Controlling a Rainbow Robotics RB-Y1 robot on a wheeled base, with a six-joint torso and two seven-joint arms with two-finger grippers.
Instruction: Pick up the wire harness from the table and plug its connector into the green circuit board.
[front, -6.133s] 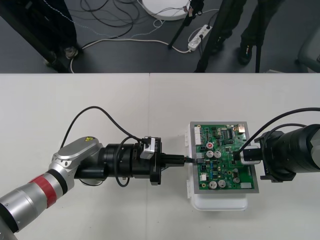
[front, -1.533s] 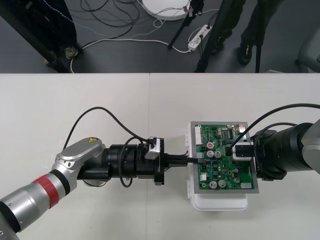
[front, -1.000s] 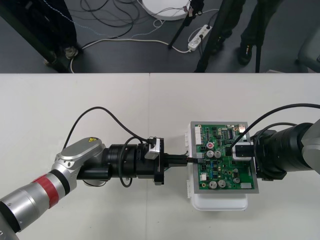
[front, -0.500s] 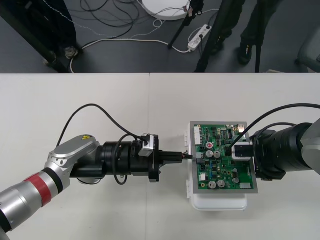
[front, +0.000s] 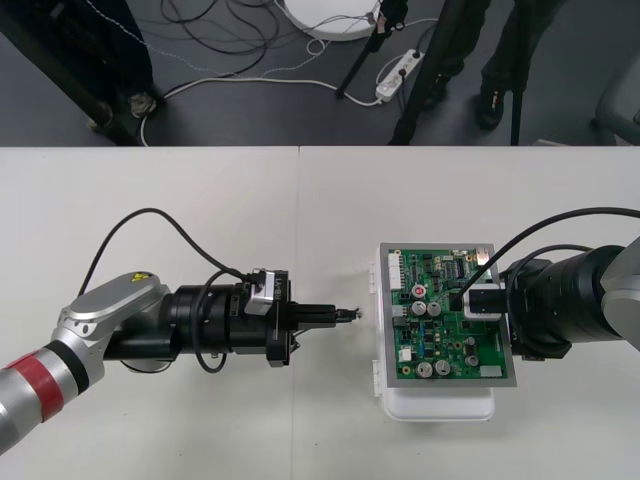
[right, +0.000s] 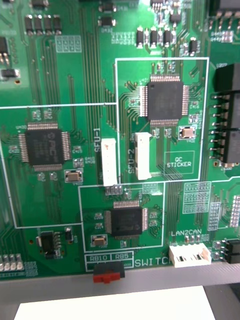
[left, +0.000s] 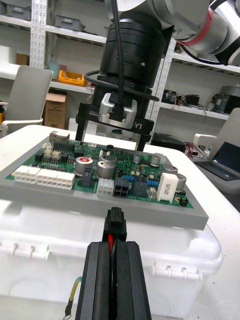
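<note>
Harness plug (left: 116, 220) sits clenched in my left jaws; left arm (front: 200, 320) lies level over the counter (front: 200, 220), tip near the green circuit board (front: 447, 345) but not touching. Right arm (front: 575, 305) reaches over the board's right side, jaws spread apart.

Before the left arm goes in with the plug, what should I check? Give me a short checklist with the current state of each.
1. Plug gripped: ok. The black plug sits between the shut fingers of the left gripper.
2. Plug in the green circuit board: not ok. Bare table lies between them.
3. Loose green wire below the fingers, clear of the white base: cannot tell.
4. Plug lined up with its board connector: cannot tell.
5. Room beside the right gripper: ok. It stands open over the board's right side, away from the left edge.
</note>
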